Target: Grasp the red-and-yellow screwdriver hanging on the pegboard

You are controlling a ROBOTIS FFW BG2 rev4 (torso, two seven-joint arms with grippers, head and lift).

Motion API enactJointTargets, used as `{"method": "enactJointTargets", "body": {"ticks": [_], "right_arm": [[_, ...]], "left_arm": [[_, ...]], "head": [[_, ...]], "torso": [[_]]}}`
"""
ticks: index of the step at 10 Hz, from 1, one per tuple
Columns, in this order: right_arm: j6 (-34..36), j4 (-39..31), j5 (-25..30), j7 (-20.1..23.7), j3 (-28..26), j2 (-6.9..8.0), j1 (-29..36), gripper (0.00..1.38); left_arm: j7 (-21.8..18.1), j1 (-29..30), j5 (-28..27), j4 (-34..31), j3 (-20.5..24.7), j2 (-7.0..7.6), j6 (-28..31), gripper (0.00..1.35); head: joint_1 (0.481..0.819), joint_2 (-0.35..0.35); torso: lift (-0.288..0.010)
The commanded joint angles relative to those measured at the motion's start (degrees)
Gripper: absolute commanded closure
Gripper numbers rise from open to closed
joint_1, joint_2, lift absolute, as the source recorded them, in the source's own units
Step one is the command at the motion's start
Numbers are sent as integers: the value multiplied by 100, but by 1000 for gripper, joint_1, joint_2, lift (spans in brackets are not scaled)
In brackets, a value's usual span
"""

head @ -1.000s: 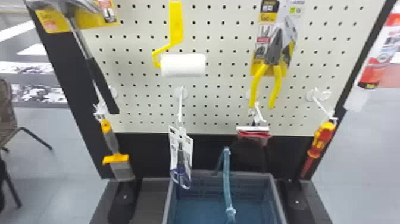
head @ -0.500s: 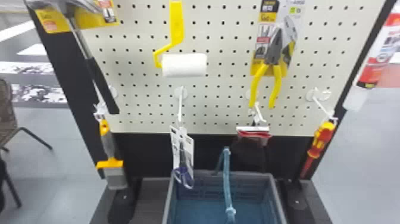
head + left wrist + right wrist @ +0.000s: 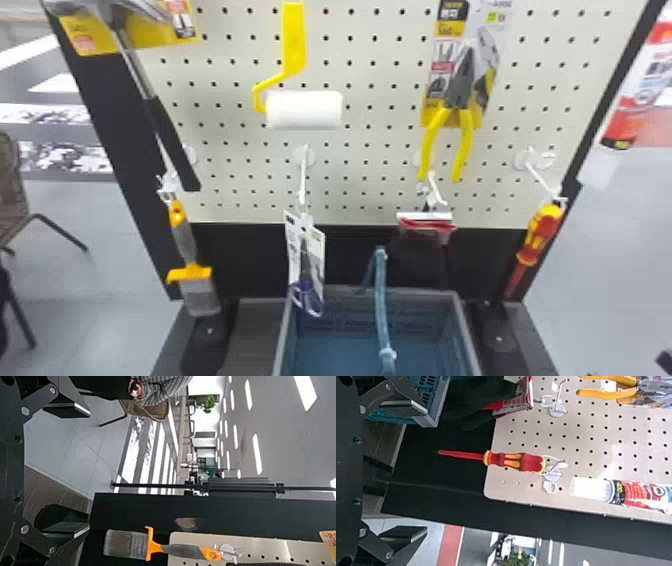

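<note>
One bulbous-handled screwdriver (image 3: 540, 235) hangs lower right on your perforated pegboard (image 3: 370, 175); your left claw (image 3: 85, 471) and right claw (image 3: 665, 361) gape.

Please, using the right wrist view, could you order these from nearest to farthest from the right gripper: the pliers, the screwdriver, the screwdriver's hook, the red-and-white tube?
From the right gripper:
1. Screwdriver, hanging in front.
2. Its hook, at the handle's top end.
3. Tube, higher, on the right, and pliers, higher, on the left: too close to call.
</note>
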Motion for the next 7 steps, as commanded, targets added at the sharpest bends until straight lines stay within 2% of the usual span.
{"method": "enactJointTargets", "body": {"ticks": [1, 3, 4, 5, 7], "right_arm": [[117, 127, -39, 92, 0, -75, -296, 237], [381, 367, -153, 303, 0, -163, -739, 237], [495, 479, -162, 505, 0, -277, -961, 237], [609, 493, -162, 584, 0, -330, -1084, 237], [803, 648, -162, 822, 0, -392, -1514, 237]], "left_arm": [[0, 0, 0, 0, 0, 0, 8, 280], [0, -12, 0, 0, -9, 0, 8, 280], [0, -25, 0, 0, -26, 0, 17, 280], [0, -49, 0, 0, -26, 0, 44, 280], [0, -49, 0, 0, -35, 0, 44, 280]], "head": [[549, 0], [549, 0], [549, 0], [549, 0], [549, 0]], "torso": [[-100], [-100], [-100], [-100], [-100]]}}
